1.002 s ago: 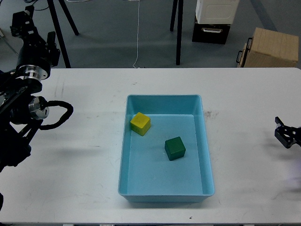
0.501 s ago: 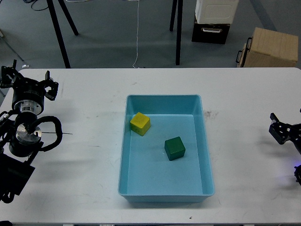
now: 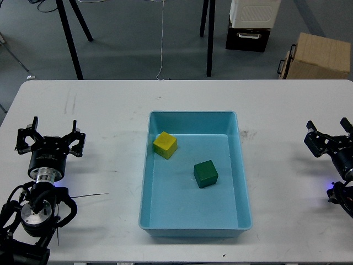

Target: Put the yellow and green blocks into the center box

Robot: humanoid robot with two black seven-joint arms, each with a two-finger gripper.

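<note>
While we hold both arms low at the edges: the blocks sit in the box, well apart from our fingers.
Left fingers (image 3: 49, 141): spread apart, empty, above the white surface (image 3: 99, 121).
Right fingers (image 3: 329, 132): spread apart, empty.
Yellow block (image 3: 165, 144): inside the blue box (image 3: 242, 182), toward its far left corner.
Green block (image 3: 205, 174): near the box's middle, between our two pairs of fingers.
</note>
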